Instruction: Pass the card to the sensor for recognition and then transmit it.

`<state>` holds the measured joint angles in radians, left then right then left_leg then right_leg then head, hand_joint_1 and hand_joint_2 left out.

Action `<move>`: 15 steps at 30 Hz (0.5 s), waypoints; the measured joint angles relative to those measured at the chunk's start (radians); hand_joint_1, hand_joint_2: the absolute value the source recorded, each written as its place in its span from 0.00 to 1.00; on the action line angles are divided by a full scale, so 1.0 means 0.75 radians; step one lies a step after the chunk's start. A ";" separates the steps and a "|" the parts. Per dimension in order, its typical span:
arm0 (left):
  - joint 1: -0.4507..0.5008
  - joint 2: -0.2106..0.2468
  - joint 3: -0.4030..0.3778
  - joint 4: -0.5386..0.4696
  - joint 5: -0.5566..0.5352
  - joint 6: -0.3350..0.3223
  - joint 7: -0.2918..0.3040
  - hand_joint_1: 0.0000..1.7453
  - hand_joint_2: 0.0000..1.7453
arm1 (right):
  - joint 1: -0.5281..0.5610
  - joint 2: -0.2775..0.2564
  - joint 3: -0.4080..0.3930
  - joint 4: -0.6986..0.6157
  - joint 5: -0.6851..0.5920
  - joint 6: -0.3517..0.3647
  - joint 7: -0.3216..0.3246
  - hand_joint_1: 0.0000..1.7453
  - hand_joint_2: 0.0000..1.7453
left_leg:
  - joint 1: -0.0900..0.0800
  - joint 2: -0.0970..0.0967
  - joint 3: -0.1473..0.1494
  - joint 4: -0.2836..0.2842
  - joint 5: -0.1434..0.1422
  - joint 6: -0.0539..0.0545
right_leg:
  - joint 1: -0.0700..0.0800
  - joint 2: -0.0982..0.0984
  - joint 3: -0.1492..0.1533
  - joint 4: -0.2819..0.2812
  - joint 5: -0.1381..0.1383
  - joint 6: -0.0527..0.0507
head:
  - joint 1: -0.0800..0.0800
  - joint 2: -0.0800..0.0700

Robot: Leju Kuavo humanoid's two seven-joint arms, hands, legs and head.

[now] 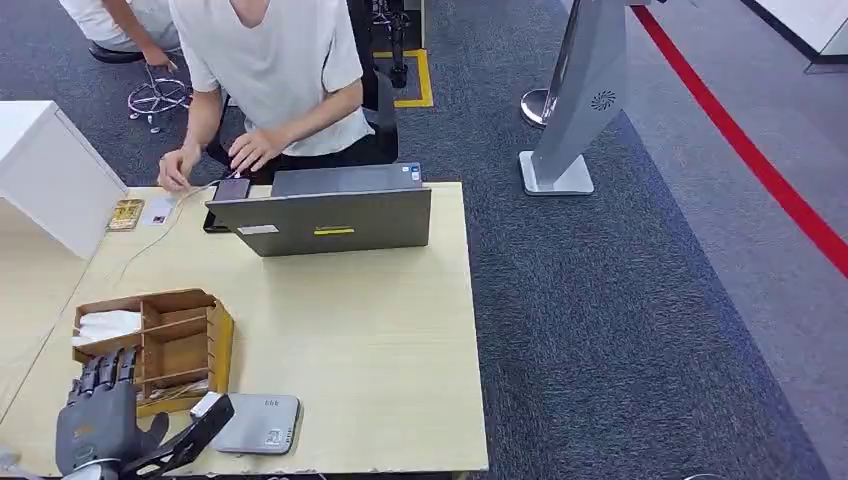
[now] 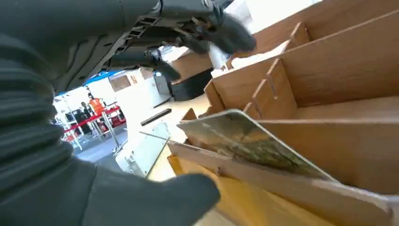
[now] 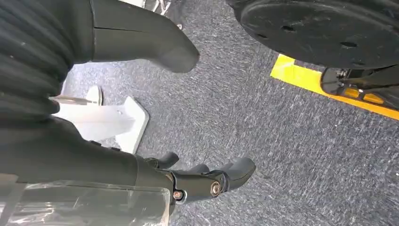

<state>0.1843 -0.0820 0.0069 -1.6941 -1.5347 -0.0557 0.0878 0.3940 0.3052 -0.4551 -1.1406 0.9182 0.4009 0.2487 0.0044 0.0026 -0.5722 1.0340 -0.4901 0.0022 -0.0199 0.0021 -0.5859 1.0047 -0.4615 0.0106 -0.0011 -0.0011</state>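
A pale wooden table carries everything here. At its far edge a person in a light shirt sits with both hands down by a phone, behind a grey laptop whose lid faces the robot. A white box stands at the table's far left corner, with a small patterned card lying flat just beside it. On the carpet to the right stands a grey post on a flat foot.

Near the front left corner sits a wooden organizer with several compartments; white paper fills the far-left one. Just to its right, at the table's front edge, lies a flat grey sensor.

The left hand hovers at the organizer's near side, fingers spread and holding nothing, thumb pointing toward the sensor. In the left wrist view, the card leans tilted in the nearest compartment of the organizer, its upper edge sticking out above the front wall, close to the thumb but not touching it.

The right hand hangs over the grey carpet, fingers loosely curled around nothing.
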 joint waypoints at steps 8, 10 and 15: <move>0.000 -0.007 0.004 0.012 0.000 -0.009 -0.052 1.00 1.00 | -0.008 0.000 -0.008 0.003 0.005 0.009 -0.016 0.00 1.00 | 0.000 0.000 0.000 0.000 0.000 0.000 | 0.000 0.000 0.000 0.000 0.000 0.001 | 0.001 0.000; 0.000 -0.007 0.006 0.014 0.000 -0.008 -0.058 1.00 1.00 | -0.011 0.000 -0.014 0.004 0.010 0.008 -0.017 0.00 1.00 | 0.000 0.000 0.000 0.000 0.000 0.000 | 0.000 0.000 0.000 0.000 0.000 0.001 | 0.000 0.000; -0.003 -0.007 0.010 0.016 0.000 -0.006 -0.053 1.00 1.00 | -0.014 0.000 -0.025 0.010 0.024 0.001 -0.018 0.00 1.00 | 0.000 0.000 0.000 0.000 0.000 0.000 | 0.000 0.000 0.000 0.000 0.000 0.001 | 0.000 0.000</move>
<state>0.1823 -0.0874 0.0141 -1.6819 -1.5347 -0.0599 0.0477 0.3834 0.3052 -0.4742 -1.1330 0.9361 0.4017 0.2354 0.0044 0.0024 -0.5724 1.0340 -0.4901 0.0023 -0.0199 0.0020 -0.5856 1.0047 -0.4612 0.0111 -0.0011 -0.0011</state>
